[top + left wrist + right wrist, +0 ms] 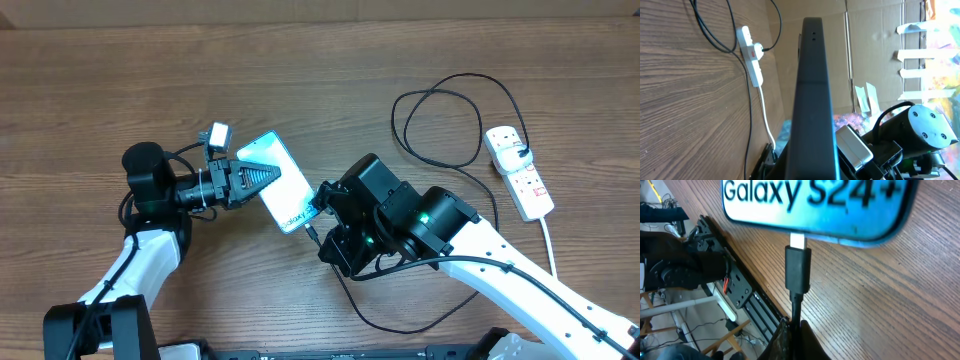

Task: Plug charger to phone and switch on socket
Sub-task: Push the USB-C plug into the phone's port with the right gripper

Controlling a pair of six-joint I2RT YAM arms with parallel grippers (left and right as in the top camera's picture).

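The phone lies tilted off the table in my left gripper, which is shut on its front and back. In the left wrist view the phone shows edge-on, rising from between the jaws of that gripper. My right gripper is at the phone's lower end. In the right wrist view, this gripper is shut on the charger cable just behind the black connector. Its metal tip meets the bottom edge of the phone. The charger's cable loops to its plug, which sits in the white socket.
The socket's white cord runs to the table's front right edge. Slack black cable curls on the table under my right arm. The left wrist view shows the socket with a red switch, and cardboard behind.
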